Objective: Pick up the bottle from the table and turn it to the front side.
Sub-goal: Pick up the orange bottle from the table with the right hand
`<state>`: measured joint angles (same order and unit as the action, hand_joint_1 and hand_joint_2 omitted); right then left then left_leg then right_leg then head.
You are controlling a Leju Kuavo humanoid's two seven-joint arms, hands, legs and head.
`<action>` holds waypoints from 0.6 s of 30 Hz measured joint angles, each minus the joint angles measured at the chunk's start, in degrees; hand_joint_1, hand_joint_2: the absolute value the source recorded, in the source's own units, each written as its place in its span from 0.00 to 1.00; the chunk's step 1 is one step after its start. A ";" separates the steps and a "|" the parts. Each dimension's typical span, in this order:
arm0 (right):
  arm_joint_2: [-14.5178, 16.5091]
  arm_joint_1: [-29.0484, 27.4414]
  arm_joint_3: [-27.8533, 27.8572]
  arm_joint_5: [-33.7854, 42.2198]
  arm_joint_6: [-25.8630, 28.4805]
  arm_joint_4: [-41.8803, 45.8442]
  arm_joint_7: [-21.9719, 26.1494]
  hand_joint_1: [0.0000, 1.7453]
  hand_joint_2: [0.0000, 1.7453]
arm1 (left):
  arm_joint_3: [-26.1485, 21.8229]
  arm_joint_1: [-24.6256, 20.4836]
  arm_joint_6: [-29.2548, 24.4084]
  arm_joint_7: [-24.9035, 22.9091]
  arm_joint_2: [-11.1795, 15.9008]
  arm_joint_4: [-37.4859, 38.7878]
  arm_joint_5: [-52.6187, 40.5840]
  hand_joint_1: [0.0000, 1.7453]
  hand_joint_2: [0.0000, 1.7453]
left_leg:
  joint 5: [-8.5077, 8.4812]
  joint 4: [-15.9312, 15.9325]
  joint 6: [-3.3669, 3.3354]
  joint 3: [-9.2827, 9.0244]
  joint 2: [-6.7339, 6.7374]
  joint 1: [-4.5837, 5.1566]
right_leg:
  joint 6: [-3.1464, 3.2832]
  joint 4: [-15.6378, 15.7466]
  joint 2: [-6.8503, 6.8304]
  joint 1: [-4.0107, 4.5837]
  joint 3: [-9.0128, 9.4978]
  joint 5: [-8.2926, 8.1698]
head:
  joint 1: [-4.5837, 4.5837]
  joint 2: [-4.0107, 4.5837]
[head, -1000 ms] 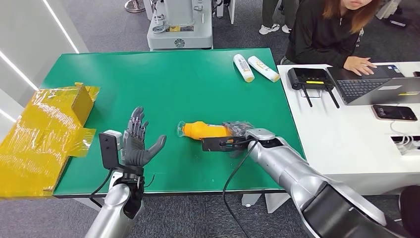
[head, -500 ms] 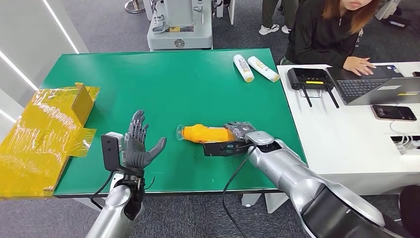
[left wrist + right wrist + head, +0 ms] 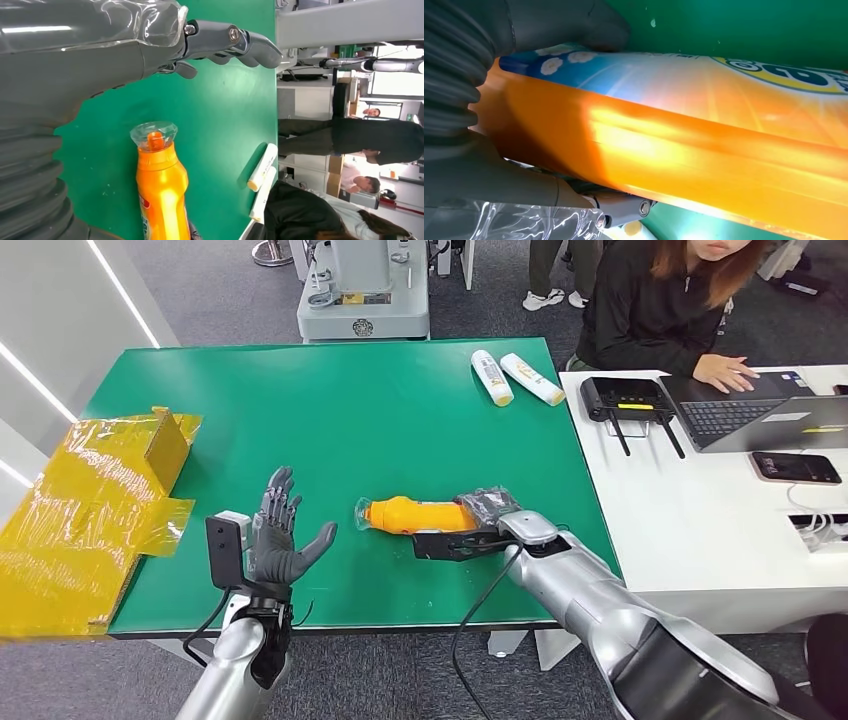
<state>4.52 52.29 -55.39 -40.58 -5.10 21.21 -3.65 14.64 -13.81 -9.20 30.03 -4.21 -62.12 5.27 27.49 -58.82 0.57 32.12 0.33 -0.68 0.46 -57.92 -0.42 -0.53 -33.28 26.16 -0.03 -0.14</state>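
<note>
The green table [image 3: 340, 400] carries everything of the task; a white desk [image 3: 700, 530] stands against its right edge, where a person [image 3: 660, 300] sits at a laptop [image 3: 760, 415] with a black router [image 3: 625, 395] beside it and a phone [image 3: 797, 467] nearer the front. A yellow taped box [image 3: 85, 510] overhangs the table's left edge. The right hand [image 3: 490, 510] rests near the table's front right corner, its fingers wrapped round the base end of the orange bottle [image 3: 415, 514], which lies on its side near the front edge with its clear cap pointing toward the left edge; the right wrist view shows the grey thumb and fingers pressed against the bottle's blue-and-yellow label. The left hand [image 3: 282, 538] stands upright over the front edge, left of the bottle and apart from it, palm toward the cap, fingers spread wide and holding nothing. Two white tubes [image 3: 515, 377] lie side by side near the far right corner.
</note>
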 joint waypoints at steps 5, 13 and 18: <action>-0.44 -0.98 0.12 0.35 3.99 0.70 1.82 1.00 1.00 | -0.02 0.35 0.02 0.10 0.10 0.00 -0.06 0.00 1.00 | 0.00 0.00 0.00 0.00 0.02 0.00 | 0.00 0.00 0.01 0.00 0.01 0.00 | 0.01 0.00; -3.05 -11.10 7.28 10.05 20.31 10.72 15.18 1.00 1.00 | -1.19 3.52 -1.45 0.14 0.46 -1.97 -0.76 0.00 1.00 | 0.02 0.00 -0.02 0.07 -0.07 -0.01 | 0.00 0.01 -0.06 0.00 -0.03 0.02 | 0.00 0.01; -4.20 -19.61 12.93 16.45 25.75 20.27 21.63 1.00 1.00 | -1.97 5.02 -1.49 0.13 0.70 -3.37 -0.98 0.00 1.00 | 0.03 0.02 -0.03 0.19 -0.08 -0.01 | -0.01 0.01 -0.07 0.01 -0.13 0.04 | 0.00 0.01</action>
<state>0.32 32.68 -42.46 -24.14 20.65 41.48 17.98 12.68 -8.79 -10.68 30.16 -3.51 -65.48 4.28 27.52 -58.80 0.54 32.31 0.25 -0.70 0.46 -57.91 -0.49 -0.52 -33.41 26.20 -0.03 -0.14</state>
